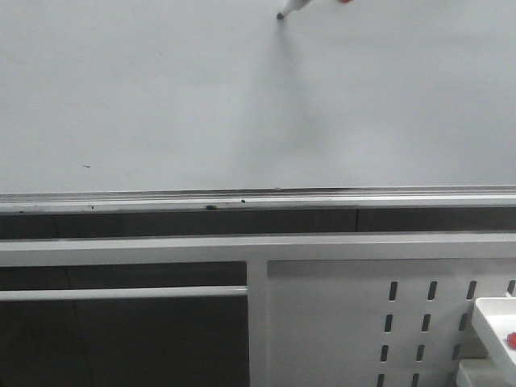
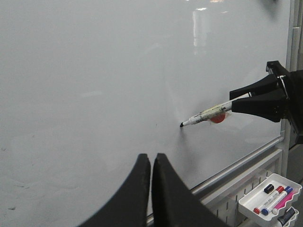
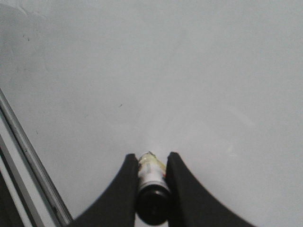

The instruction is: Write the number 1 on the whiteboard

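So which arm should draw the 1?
The right gripper: it already grips the marker, tip at the whiteboard. The left gripper is shut and empty.

Even, dim light; glare streaks the whiteboard [image 2: 199, 23].

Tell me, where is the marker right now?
The marker is clamped in the right gripper, its tip at the whiteboard, near the top of the front view, right of centre.

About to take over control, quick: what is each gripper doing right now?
Left gripper: shut, holding nothing.
Right gripper: shut on the marker, its tip at the whiteboard; no stroke drawn yet.
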`<state>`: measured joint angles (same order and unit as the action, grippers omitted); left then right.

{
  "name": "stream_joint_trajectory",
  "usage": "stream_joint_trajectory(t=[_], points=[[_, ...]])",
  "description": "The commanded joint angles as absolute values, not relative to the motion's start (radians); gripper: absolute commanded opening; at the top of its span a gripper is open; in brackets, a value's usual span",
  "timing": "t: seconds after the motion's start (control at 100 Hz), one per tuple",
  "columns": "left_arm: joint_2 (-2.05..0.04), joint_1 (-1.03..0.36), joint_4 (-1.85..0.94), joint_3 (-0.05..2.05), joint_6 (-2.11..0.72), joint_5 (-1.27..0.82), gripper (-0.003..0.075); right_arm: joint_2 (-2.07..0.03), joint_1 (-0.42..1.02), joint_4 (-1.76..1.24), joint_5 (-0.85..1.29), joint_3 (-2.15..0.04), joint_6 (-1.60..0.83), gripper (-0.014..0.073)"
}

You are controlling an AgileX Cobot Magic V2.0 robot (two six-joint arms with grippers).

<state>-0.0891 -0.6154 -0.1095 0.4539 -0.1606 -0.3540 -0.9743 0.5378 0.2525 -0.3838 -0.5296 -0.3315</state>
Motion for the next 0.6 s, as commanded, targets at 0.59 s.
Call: stream_joint_trajectory(t=[0.59], points=[[-0.100, -0.613, -0.141, 0.442, -0.148, -0.281, -0.0020, -1.165, 0.515, 0.086, -0.447, -0.561, -0.382, -0.0068]])
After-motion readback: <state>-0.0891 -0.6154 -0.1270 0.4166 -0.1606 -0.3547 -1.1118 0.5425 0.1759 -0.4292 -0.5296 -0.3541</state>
